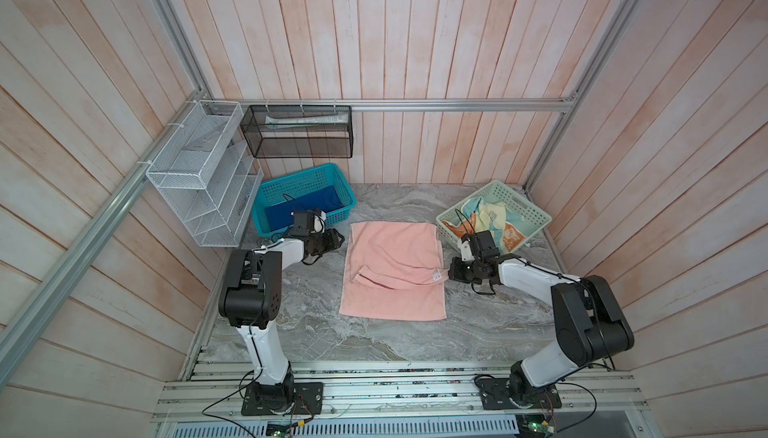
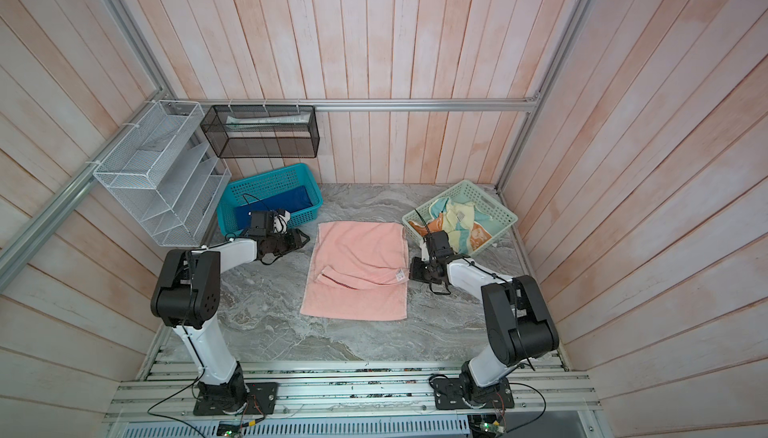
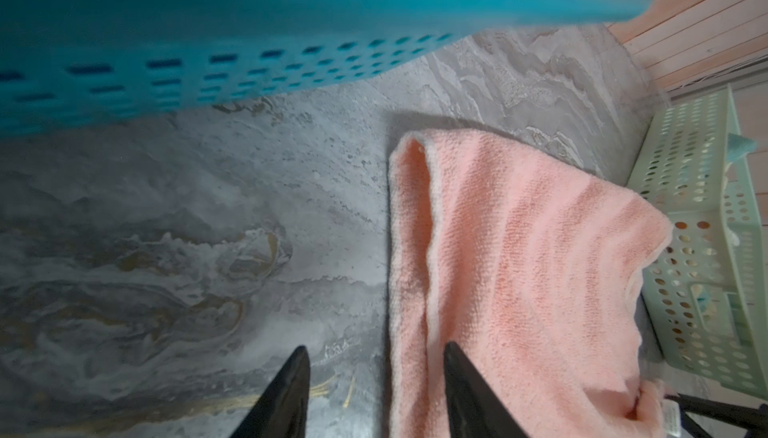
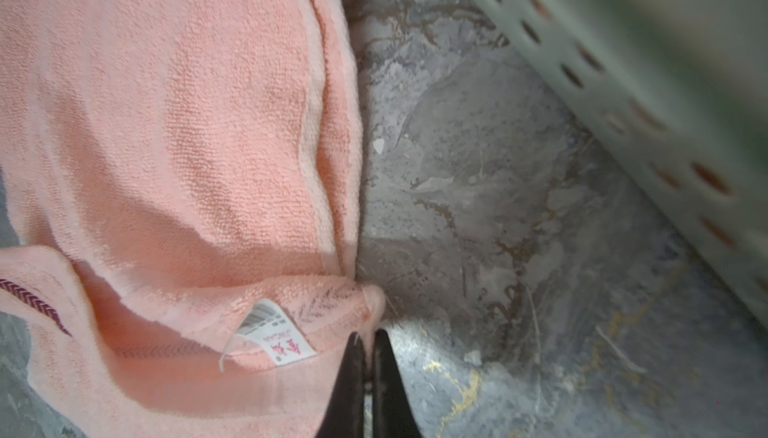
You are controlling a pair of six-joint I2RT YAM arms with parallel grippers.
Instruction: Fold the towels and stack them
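Right pincer tight on towel edge

Soft, even light comes from above onto my grey marbled tabletop. In both top views shadows are faint and short, and the pale pink wooden plank walls splay toward the corners under the wide lens. From my left wrist the teal perforated plastic basket smears out of focus, while the salmon pink terry towel is crisp, edged with dark shadow. From my right wrist the pale green perforated plastic tray blurs, and my right gripper is a featureless black silhouette.
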